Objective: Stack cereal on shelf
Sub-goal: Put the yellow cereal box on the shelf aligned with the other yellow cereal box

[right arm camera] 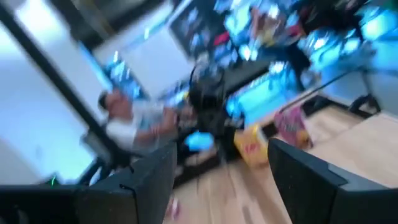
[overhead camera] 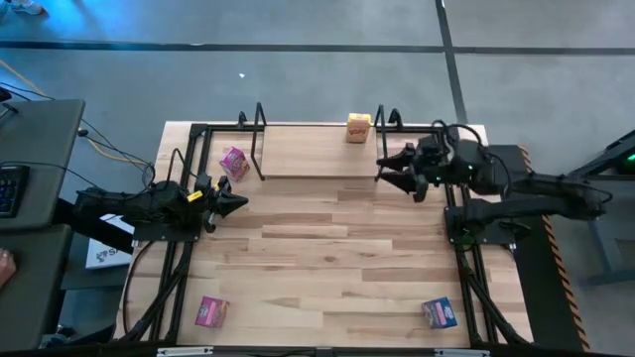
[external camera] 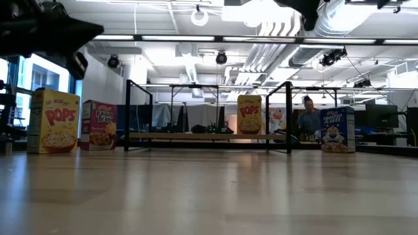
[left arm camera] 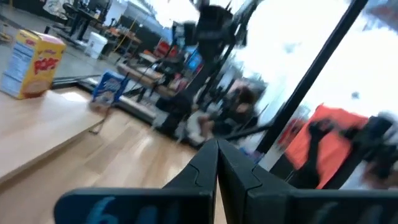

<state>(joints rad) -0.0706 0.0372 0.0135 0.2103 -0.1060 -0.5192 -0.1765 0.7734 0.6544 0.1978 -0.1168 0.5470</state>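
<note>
Yellow cereal box (external camera: pixel 54 121) upright — long axis vertical

The shelf (overhead camera: pixel 322 149) stands at the far edge of the desk (overhead camera: pixel 327 258) and serves as the landmark. Its board is bare from the left end frame (overhead camera: pixel 258 139) almost to the right one, where one yellow cereal box (overhead camera: pixel 358 128) stands upright. A pink box (overhead camera: pixel 233 163) sits just left of the left end frame. The right tool (overhead camera: pixel 382 169) hangs with its fingers apart just in front of the shelf's right end. The left tool (overhead camera: pixel 241 202), pinched closed, is in front of the shelf's left end. The wide middle of the desk in front of the shelf is free; another pink box (overhead camera: pixel 211 311) and a blue box (overhead camera: pixel 439 312) stand well apart at the near corners.
</note>
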